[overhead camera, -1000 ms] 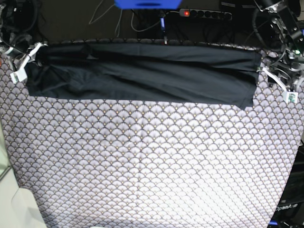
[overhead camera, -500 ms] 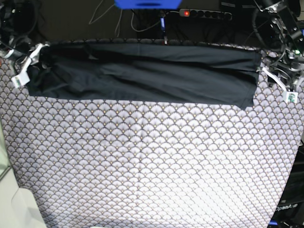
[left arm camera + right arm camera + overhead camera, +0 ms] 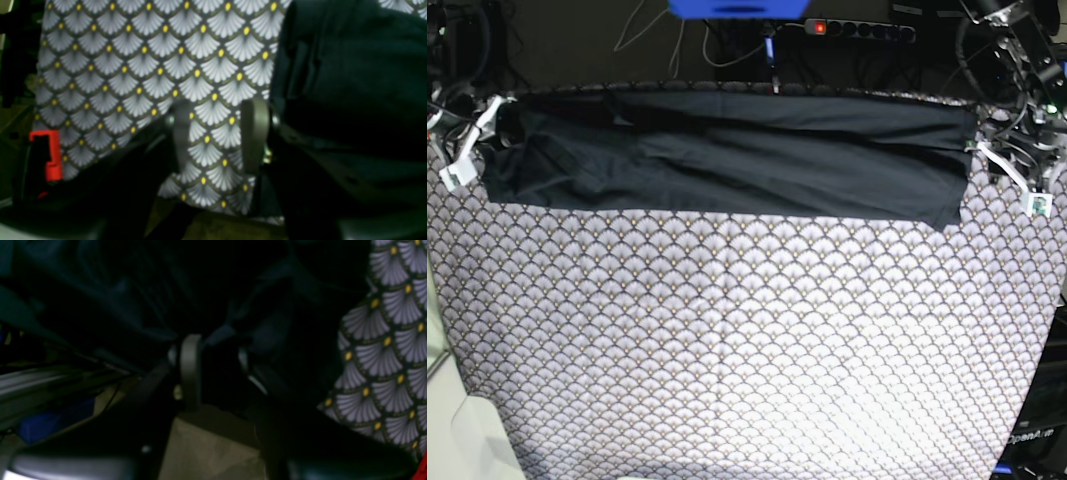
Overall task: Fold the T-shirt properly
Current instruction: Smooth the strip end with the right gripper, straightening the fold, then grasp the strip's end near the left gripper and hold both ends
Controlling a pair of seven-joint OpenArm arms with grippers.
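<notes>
T-shirt (image 3: 727, 160): dark charcoal cloth, lying as a long folded band across the upper part of the base view, reaching from the left edge of the worktop (image 3: 747, 340) to near its right edge. Rumpled folds are showing at its left end; the right end is lying flatter.

Worktop cover: fan-scale print, pale grey with yellow dots, lying bare below the band.

Left claw (image 3: 218, 133): sitting at the band's right end in the base view, its jaws standing apart over patterned cloth, nothing between them; the T-shirt (image 3: 350, 83) is lying just beside its right finger.

Right claw (image 3: 213, 366): at the band's left end, jaws parted, dark T-shirt (image 3: 133, 290) folds lying around the fingers; whether cloth is pinched cannot be told.

Power strip (image 3: 859, 30): lying beyond the worktop, upper centre, red switch glowing.
</notes>
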